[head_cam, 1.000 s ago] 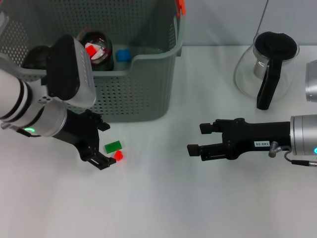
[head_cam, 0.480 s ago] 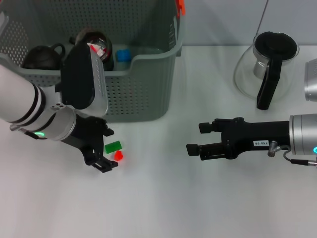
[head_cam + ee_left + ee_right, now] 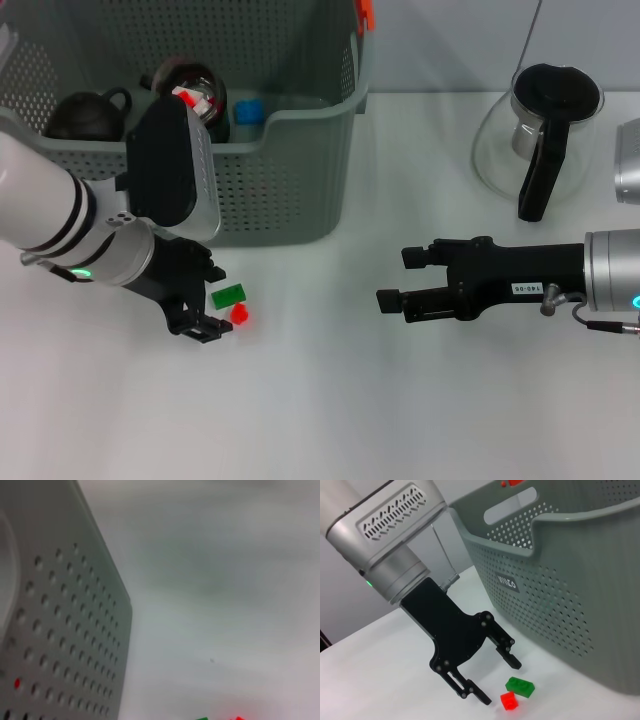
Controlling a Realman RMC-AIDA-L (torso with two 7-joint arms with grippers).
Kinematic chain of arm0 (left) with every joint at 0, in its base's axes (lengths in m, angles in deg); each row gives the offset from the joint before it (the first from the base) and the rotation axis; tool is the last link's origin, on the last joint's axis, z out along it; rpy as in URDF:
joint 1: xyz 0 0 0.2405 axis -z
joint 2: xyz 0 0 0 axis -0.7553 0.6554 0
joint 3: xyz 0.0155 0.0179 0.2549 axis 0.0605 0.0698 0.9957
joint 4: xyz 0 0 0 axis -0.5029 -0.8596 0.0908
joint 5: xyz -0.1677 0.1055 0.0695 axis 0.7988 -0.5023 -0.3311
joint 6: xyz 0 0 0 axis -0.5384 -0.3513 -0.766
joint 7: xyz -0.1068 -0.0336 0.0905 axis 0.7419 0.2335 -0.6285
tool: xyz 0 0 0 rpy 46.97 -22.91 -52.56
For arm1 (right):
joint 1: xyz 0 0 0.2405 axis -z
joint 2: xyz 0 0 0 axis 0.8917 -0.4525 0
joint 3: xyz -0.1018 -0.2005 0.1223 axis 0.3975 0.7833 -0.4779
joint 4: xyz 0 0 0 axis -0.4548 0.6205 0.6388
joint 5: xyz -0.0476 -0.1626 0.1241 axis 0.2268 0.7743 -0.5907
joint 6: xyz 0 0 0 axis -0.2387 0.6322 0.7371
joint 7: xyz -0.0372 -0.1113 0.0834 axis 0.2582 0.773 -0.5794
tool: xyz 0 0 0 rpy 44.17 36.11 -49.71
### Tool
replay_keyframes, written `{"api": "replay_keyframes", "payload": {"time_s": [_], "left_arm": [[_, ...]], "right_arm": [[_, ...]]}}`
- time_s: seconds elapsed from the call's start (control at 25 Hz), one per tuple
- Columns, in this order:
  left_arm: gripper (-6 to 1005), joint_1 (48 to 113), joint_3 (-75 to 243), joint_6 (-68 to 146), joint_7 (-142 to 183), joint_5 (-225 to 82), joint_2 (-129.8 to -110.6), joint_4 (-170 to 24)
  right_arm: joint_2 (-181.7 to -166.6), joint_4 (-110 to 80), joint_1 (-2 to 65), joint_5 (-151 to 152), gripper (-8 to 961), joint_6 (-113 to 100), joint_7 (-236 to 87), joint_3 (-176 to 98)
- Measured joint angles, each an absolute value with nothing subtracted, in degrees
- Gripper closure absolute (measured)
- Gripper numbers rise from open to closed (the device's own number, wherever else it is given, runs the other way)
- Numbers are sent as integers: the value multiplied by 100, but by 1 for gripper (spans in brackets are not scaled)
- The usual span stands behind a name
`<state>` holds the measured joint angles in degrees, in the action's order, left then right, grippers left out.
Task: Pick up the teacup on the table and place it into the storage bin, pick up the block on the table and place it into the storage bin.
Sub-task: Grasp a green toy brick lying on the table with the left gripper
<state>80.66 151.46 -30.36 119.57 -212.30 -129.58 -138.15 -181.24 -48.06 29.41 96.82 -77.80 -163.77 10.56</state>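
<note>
The white table [image 3: 330, 400] carries the storage bin [image 3: 300, 190] at its back left, a dark teacup [image 3: 85, 112] already inside. Just in front of the bin lie a green block [image 3: 228, 295] and a small red block [image 3: 239, 314], close together. Your left gripper [image 3: 205, 300] hangs low just to the left of them with its fingers spread wide, empty. Close now and you risk pinching both blocks, or nudging the red one aside, since they sit so near each other. The right wrist view shows you the gap between fingers and blocks; the left wrist view catches only slivers of them. The right gripper [image 3: 393, 280] waits at mid-table, fingers apart, near a glass carafe [image 3: 535, 130].
</note>
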Motion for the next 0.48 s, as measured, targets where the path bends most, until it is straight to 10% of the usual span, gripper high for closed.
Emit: {"api": "replay_keyframes", "payload": {"time_s": [0.48], "left_arm": [[396,8140,15273,-2634,12043,-21348,-12961,-13661]], "right_arm": [[-18125,-4806,2931,9665,42,-7771,-16377,1056]]}}
